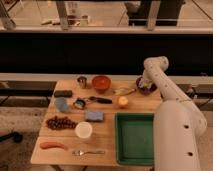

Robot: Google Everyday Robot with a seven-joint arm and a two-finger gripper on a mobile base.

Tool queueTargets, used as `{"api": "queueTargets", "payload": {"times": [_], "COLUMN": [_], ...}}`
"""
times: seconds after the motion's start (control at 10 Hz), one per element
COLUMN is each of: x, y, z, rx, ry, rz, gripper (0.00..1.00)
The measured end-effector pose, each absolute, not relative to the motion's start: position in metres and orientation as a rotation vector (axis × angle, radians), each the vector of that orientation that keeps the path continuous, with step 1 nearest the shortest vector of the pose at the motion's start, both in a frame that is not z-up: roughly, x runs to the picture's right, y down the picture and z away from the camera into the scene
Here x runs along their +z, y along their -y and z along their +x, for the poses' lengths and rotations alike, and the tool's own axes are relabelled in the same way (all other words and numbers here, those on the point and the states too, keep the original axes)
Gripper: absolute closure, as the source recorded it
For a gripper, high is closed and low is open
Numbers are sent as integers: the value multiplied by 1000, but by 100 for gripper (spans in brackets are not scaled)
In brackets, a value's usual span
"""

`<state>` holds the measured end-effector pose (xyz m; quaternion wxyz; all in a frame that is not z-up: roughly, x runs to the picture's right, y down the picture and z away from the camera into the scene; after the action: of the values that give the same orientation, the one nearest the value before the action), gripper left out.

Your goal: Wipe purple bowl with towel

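Note:
The small dark purple bowl (143, 86) stands at the far right of the wooden table (107, 142), next to the yellowish banana-like thing that lies between it and the orange-red bowl (101, 83). My white arm rises from the lower right, bends above the table's far edge and comes down onto the purple bowl. The gripper (145, 83) is at the bowl, over or inside it, and covers part of it. I cannot make out a towel at the gripper. A flat blue pad or cloth (94, 116) lies in the middle of the table.
A green tray (134, 137) fills the near right. On the table are a metal cup (82, 81), a black-handled tool (95, 100), an orange fruit (122, 102), a grey-blue cup (61, 104), grapes (60, 122), a white cup (83, 130), an orange sausage-shaped thing (52, 145) and a fork (89, 152). A dark counter runs behind.

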<state>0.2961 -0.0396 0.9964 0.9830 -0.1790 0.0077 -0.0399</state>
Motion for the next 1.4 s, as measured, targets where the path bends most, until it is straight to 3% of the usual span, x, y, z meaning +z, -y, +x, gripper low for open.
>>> {"api": "queueTargets", "payload": {"times": [1.4], "x": [967], "y": [22], "z": [322], "rx": [-51], "ry": [-76], "rz": [-365], "gripper": [98]}}
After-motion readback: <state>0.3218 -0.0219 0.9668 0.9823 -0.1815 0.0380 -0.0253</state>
